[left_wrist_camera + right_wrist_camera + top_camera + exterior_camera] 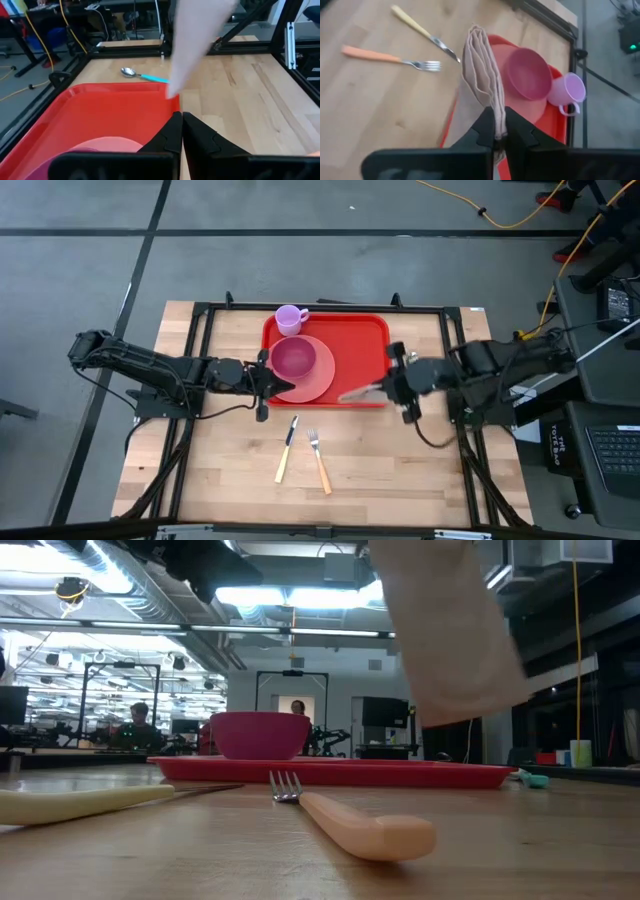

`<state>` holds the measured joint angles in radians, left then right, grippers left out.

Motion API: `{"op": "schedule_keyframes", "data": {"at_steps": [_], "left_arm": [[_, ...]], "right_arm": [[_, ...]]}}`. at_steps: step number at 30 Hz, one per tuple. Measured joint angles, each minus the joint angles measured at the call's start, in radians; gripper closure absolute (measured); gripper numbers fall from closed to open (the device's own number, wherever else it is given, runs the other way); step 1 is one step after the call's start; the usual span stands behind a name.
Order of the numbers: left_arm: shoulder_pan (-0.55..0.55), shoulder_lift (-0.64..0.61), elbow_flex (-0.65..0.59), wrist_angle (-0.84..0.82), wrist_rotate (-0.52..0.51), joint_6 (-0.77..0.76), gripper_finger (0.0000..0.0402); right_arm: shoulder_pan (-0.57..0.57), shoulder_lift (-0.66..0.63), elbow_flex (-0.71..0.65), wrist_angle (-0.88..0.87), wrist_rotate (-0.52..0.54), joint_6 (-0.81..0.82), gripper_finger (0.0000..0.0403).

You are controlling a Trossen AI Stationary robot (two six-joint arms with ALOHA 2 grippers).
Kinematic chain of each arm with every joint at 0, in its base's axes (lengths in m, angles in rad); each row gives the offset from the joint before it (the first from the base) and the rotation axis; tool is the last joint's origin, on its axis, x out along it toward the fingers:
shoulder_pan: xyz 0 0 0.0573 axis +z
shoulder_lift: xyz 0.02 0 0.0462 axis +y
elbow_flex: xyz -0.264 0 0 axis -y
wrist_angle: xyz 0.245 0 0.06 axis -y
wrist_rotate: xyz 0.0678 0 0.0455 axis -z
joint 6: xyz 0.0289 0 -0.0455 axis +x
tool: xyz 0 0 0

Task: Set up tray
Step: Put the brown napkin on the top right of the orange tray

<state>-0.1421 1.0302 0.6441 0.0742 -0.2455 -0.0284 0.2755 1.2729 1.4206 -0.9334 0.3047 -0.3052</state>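
A folded napkin (481, 70) is held aloft by the right gripper (500, 131) above the near right edge of the red tray (365, 340).

The tray is seen at the far middle of the wooden table (400, 470), with a pink plate (318, 382) on it, a magenta bowl (293, 358) on the plate, and a lilac mug (290, 318) at its far left corner. The right gripper's fingers are pinched tight on the napkin, which hangs pale and creased. The left gripper (268, 383) is kept closed with nothing between its fingers, at the tray's left edge beside the plate. A yellow-handled knife (287, 450) and an orange-handled fork (319, 461) are laid on the table nearer than the tray, close together. A teal-handled spoon (142, 75) is seen on the table beyond the tray's right side.
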Motion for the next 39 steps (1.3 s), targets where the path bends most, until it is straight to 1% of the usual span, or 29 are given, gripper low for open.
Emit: {"op": "schedule_keyframes", "data": {"at_steps": [2,6,10,12,15,17,24,29,31,35,39], "left_arm": [[0.000,0.000,0.000,-0.001,0.000,0.000,0.0394],[0.000,0.000,0.000,-0.002,0.000,-0.001,0.0396],[0.000,0.000,0.000,-0.002,0.000,-0.003,0.0397],[0.000,0.000,0.000,-0.001,0.000,-0.011,0.0397],[0.000,0.000,0.000,0.006,0.000,-0.014,0.0395],[0.000,0.000,0.000,0.005,0.000,-0.014,0.0394],[0.000,0.000,0.000,0.005,0.000,-0.013,0.0396],[0.000,0.000,0.000,0.005,0.000,-0.009,0.0393],[0.000,0.000,0.000,0.005,0.000,0.004,0.0394],[0.000,0.000,0.000,0.005,0.000,0.024,0.0398],[0.000,0.000,0.000,0.005,0.000,0.024,0.0396]], "right_arm": [[-0.064,-0.026,-0.048,0.048,-0.038,-0.053,0.0381],[-0.181,-0.085,-0.147,0.139,-0.075,-0.170,0.0381],[-0.295,-0.127,-0.247,0.257,-0.109,-0.343,0.0381],[-0.351,-0.135,-0.289,0.317,-0.159,-0.407,0.0381],[-0.425,-0.135,-0.337,0.375,-0.261,-0.460,0.0381],[-0.468,-0.135,-0.359,0.403,-0.290,-0.494,0.0381],[-0.608,-0.134,-0.364,0.459,-0.339,-0.578,0.0381],[-0.717,-0.100,-0.363,0.495,-0.497,-0.637,0.0381],[-0.754,-0.082,-0.363,0.511,-0.537,-0.665,0.0381],[-0.813,-0.039,-0.363,0.552,-0.548,-0.704,0.0381],[-0.869,0.000,-0.363,0.607,-0.588,-0.752,0.0381]]}}
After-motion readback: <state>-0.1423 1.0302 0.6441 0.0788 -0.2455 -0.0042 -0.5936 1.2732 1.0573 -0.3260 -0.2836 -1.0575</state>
